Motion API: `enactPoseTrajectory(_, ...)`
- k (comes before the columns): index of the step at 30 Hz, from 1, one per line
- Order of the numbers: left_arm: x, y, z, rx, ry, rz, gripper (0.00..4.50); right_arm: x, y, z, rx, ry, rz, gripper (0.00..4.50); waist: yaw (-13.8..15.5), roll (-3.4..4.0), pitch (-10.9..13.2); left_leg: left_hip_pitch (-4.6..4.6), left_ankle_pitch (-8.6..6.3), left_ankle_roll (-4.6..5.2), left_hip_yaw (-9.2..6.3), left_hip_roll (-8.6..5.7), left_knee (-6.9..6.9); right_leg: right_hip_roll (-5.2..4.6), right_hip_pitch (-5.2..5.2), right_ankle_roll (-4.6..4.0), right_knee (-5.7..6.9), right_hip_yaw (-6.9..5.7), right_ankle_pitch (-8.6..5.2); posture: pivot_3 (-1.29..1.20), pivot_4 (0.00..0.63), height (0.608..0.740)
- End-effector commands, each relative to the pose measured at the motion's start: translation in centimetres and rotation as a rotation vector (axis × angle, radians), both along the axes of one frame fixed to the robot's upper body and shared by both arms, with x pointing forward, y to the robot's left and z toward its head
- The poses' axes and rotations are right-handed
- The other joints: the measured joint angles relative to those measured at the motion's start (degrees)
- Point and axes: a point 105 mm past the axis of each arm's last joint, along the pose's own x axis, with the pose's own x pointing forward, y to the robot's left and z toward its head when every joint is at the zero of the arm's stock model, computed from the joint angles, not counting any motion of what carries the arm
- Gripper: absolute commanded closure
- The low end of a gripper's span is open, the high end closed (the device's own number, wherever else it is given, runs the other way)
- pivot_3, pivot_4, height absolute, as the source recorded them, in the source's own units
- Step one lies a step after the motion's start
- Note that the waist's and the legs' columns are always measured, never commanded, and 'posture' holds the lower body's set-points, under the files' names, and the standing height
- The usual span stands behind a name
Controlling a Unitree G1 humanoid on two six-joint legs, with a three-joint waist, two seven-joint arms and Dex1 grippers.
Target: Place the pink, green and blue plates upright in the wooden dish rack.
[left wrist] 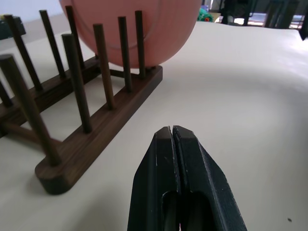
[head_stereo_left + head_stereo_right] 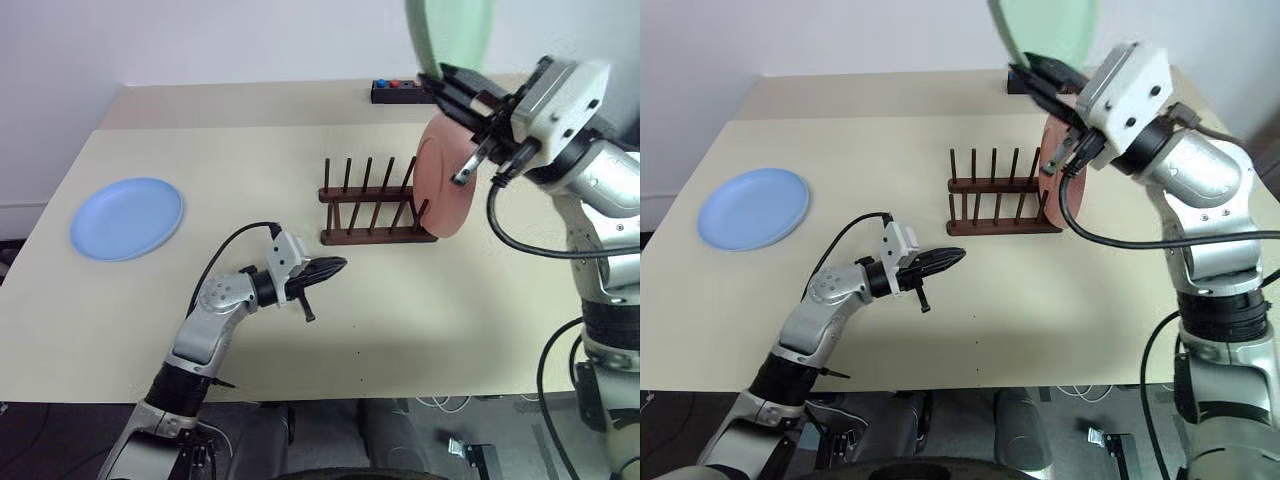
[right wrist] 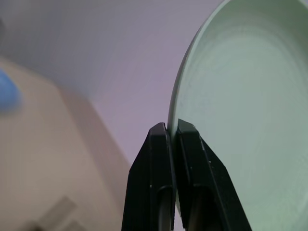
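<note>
plates three [image 2: 128,217], wooden dish rack one [image 2: 368,212]

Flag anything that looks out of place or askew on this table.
Nothing stands out. The pink plate stands upright at the right end of the wooden dish rack, the blue plate lies flat on the table, and the right gripper holds the green plate aloft.

We count three plates: one blue plate [image 2: 127,218] lying flat near the worktop's left edge, one pink plate [image 2: 445,186] standing upright at the right end of the rack, and one green plate [image 2: 452,33] held up in the air above the worktop's far right part. There is one wooden dish rack [image 2: 372,199] towards the middle of the worktop, and one black box [image 2: 400,90] with coloured buttons at the far edge.
</note>
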Motion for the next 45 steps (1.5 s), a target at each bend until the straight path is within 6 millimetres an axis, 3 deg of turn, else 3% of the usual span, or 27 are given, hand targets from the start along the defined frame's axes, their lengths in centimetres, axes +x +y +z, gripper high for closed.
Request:
enactPoseTrajectory(1,-0.4,0.2,1.1,-0.021,-0.042,0.001,4.50,-1.4,0.9,-1.0,0.098,0.198,0.162,4.44,0.2,0.00,0.0,0.00,0.00,0.00,0.00,0.00,0.01,0.00,0.00,0.00,0.00,0.00,0.00,0.00,0.150,0.740)
enactPoseTrajectory(8,-0.8,0.5,1.1,-0.018,-0.032,-0.002,4.50,-0.5,0.5,-3.2,0.280,0.453,0.242,4.44,0.8,0.00,0.0,0.00,0.00,0.00,0.02,0.01,0.00,0.02,-0.05,-0.01,0.02,0.00,0.00,0.00,0.150,0.740)
enactPoseTrajectory(15,-1.6,0.8,1.4,-0.022,-0.012,-0.022,4.50,0.9,-1.0,-4.1,0.396,0.563,0.226,4.44,0.8,0.01,0.0,0.00,0.00,0.00,0.03,0.01,-0.01,0.03,-0.05,-0.01,0.02,0.00,0.00,0.00,0.150,0.740)
enactPoseTrajectory(32,-1.8,1.2,1.8,-0.040,0.012,-0.017,4.50,3.0,-2.7,-5.7,0.460,0.655,0.162,4.44,0.8,0.01,0.0,-0.01,0.00,0.00,0.04,0.01,-0.01,0.03,-0.06,0.00,0.01,0.00,0.00,0.00,0.150,0.740)
enactPoseTrajectory(45,-1.7,1.4,1.3,-0.033,0.011,-0.010,4.50,3.0,-2.7,-6.0,0.468,0.681,0.174,4.44,0.8,0.01,0.0,-0.01,0.00,0.00,0.04,0.01,-0.02,0.03,-0.07,-0.01,0.01,0.00,0.00,0.00,0.150,0.740)
